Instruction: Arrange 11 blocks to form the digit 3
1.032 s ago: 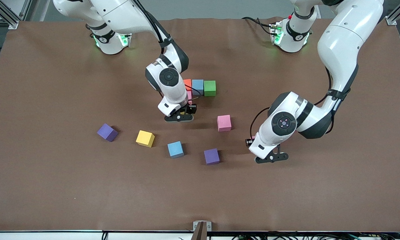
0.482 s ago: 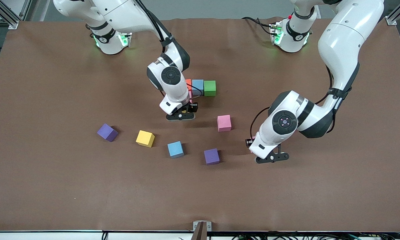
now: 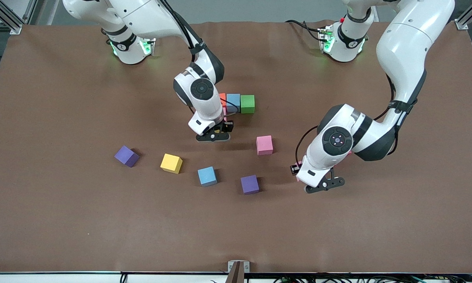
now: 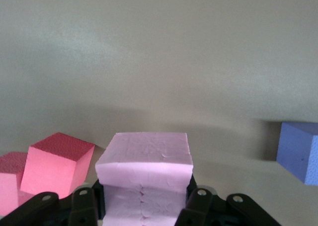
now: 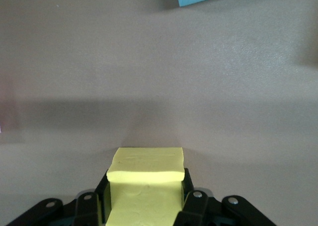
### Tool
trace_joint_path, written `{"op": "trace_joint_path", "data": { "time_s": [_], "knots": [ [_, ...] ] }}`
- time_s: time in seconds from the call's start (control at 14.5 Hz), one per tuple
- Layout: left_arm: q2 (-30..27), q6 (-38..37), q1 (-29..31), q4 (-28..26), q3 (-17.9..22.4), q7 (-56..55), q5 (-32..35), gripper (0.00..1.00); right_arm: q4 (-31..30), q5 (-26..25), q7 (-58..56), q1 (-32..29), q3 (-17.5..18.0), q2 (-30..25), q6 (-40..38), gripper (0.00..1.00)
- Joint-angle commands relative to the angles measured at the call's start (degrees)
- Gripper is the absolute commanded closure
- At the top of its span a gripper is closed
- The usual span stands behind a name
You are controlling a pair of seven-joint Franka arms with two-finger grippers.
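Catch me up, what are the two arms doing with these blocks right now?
Both are carrying a cube. The right gripper is shut on a yellow block, just below the orange, blue, green row that starts the digit. The left gripper is shut on a light pink block toward its own end of the table. Five loose cubes lie nearer the camera: purple, yellow, blue, purple, pink.

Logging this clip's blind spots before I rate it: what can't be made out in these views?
- Front view: the yellow block in the right gripper is hidden under the wrist.
- Front view: the right arm covers most of the orange block, so the row's extent is unclear.
- Front view: the left gripper hides its pink block.
- Left wrist view: the blue block is cut off by the edge.
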Motion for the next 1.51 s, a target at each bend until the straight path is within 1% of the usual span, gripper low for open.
{"op": "trace_joint_path", "data": {
  "time_s": [0.0,0.34,1.17,1.38,1.44],
  "knots": [
    [-1.3,-1.2,-0.2,-0.5,-0.2,-4.8,-0.4,0.45,-2.5,0.8,0.7,0.3,0.0,-2.3,-0.6,0.99],
    [-1.3,-1.2,-0.7,-0.5,-0.4,-14.0,-0.7,0.44,-2.5,0.8,0.8,0.4,0.0,-2.3,-0.7,0.99],
    [-1.2,-1.1,-1.1,-0.5,-1.7,-49.7,-0.9,0.44,-2.4,0.8,0.8,0.5,0.1,-2.2,-0.9,0.96],
    [-0.9,-0.3,-1.4,-0.6,-1.8,-59.5,-0.3,0.44,-2.4,0.8,0.9,0.5,0.1,-2.2,-1.0,0.94],
    [-0.9,-0.3,-1.9,-0.5,-1.7,-61.3,-0.3,0.44,-2.4,0.8,1.3,0.5,0.1,-2.2,-0.9,0.93]
  ]
}}
